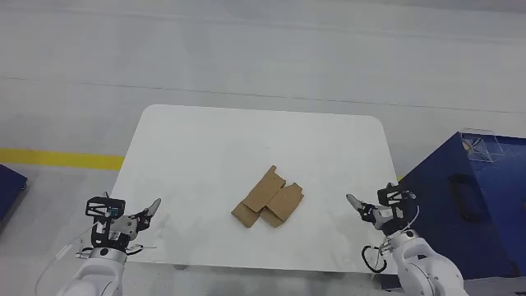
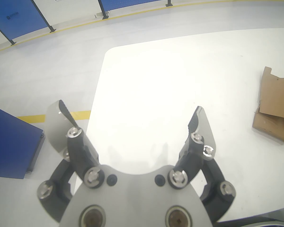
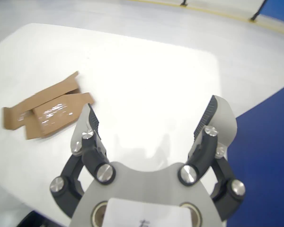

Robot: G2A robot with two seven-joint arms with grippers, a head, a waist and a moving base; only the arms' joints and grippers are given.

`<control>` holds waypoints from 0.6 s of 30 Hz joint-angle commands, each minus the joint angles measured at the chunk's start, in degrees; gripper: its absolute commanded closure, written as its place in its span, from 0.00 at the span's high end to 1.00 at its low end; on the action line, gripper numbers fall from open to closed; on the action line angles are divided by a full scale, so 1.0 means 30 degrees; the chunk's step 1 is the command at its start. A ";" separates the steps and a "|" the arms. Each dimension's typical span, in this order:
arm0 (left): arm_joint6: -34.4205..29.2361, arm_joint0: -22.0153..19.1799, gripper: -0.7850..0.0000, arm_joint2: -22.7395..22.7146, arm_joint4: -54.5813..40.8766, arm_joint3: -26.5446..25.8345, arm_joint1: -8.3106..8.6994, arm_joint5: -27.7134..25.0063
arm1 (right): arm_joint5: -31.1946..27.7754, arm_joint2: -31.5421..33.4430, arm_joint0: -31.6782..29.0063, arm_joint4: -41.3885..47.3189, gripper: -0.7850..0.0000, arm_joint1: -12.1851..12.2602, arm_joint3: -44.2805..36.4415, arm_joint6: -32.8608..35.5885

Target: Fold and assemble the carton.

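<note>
White table (image 1: 205, 140) bears flat carton (image 1: 268, 196); left pincer (image 2: 129, 106), right pincer (image 3: 151, 102) both released, at near corners.

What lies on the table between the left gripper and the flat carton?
Nothing. The stretch between the left gripper and the carton is bare white table, as the top view and the left wrist view show.

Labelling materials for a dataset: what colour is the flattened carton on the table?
The carton is plain brown cardboard, clearest in the right wrist view.
</note>
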 commanded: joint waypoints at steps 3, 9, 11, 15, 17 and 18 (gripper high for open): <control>0.0000 0.0000 1.00 0.0000 0.0000 0.0000 0.0000 0.0000 | -0.4720 0.1010 0.1409 1.3970 1.00 0.0418 0.2164 0.8394; 0.0000 0.0000 1.00 0.0000 0.0000 0.0000 0.0000 0.0000 | -0.2295 0.0100 0.5995 2.5115 1.00 0.1000 0.7343 2.0716; 0.0000 0.0000 1.00 0.0000 0.0000 0.0000 0.0000 0.0000 | -0.1905 -0.0918 0.7264 2.5564 1.00 0.0990 0.9008 2.2337; 0.0000 0.0000 1.00 0.0000 0.0000 0.0000 0.0000 0.0000 | -0.1564 -0.3289 0.9097 2.5523 1.00 0.0749 1.1387 2.3306; 0.0000 0.0000 1.00 0.0000 0.0000 0.0000 0.0000 0.0000 | -0.1625 -0.4477 0.9629 2.5546 1.00 0.0593 1.2077 2.3245; 0.0000 0.0000 1.00 0.0000 0.0000 0.0000 0.0000 0.0000 | -0.1844 -0.4964 0.9844 2.5457 1.00 0.0521 1.2447 2.3025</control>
